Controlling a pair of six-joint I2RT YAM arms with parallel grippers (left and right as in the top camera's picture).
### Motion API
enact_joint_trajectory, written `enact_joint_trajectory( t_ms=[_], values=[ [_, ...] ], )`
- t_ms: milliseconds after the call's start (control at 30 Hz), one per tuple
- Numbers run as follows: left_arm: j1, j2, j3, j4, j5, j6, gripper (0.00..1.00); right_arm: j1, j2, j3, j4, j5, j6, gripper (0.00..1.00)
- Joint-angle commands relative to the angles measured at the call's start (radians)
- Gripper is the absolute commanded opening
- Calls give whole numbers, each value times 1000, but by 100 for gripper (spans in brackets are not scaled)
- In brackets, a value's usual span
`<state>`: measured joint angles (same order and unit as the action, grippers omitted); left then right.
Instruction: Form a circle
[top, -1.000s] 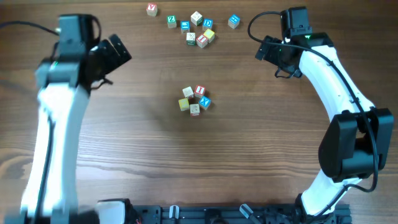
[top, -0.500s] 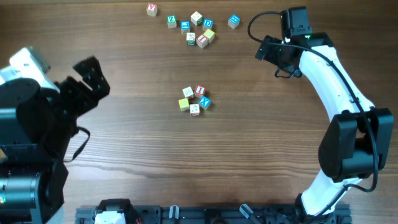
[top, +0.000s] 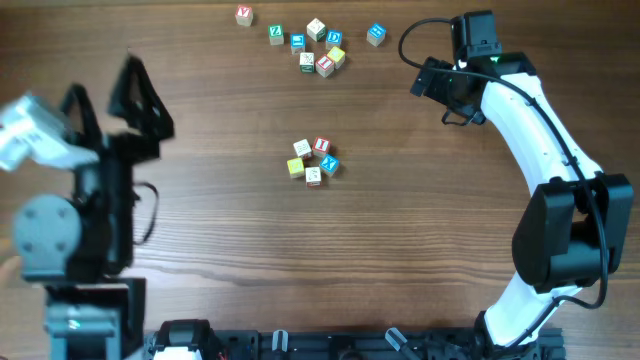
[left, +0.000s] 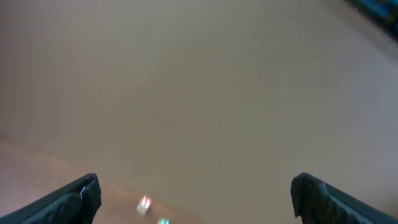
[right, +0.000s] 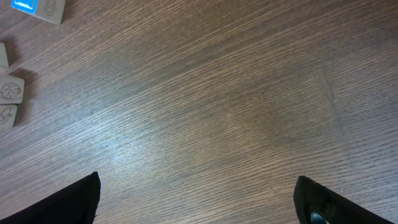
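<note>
A wooden counter is shown: the left gripper is seen raised at the near left, jaws spread and empty; the circle of five letter cubes lies at centre; the right gripper, likewise open, is held farther back near loose cubes, and the circle could be scattered by any low arm pass.

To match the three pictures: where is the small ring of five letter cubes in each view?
Overhead: ring of five letter cubes at the middle of the wooden table.
Left wrist: blurred; coloured specks at the bottom edge, cannot tell if they are it.
Right wrist: only cube parts at the left edge; no ring recognisable.
Shared landmark: the wooden table.
</note>
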<state>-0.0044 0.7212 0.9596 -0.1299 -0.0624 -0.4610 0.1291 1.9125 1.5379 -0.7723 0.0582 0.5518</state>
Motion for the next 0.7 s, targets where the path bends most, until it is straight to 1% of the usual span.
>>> enact_joint_trajectory(
  t_ms=[0,133,233,667],
  values=[
    [-27,-129,-201,10,-6,2,100,2,2,8,2,21,-2,100],
    [-26,-237,-347,10,-6,2,100,2,2,8,2,21,-2,100],
    [-26,-296,-410,-10,-6,2,100,2,2,8,2,21,-2,100],
    [-25,-516,-568,-19,-6,2,100,2,2,8,2,21,-1,100]
  ],
)
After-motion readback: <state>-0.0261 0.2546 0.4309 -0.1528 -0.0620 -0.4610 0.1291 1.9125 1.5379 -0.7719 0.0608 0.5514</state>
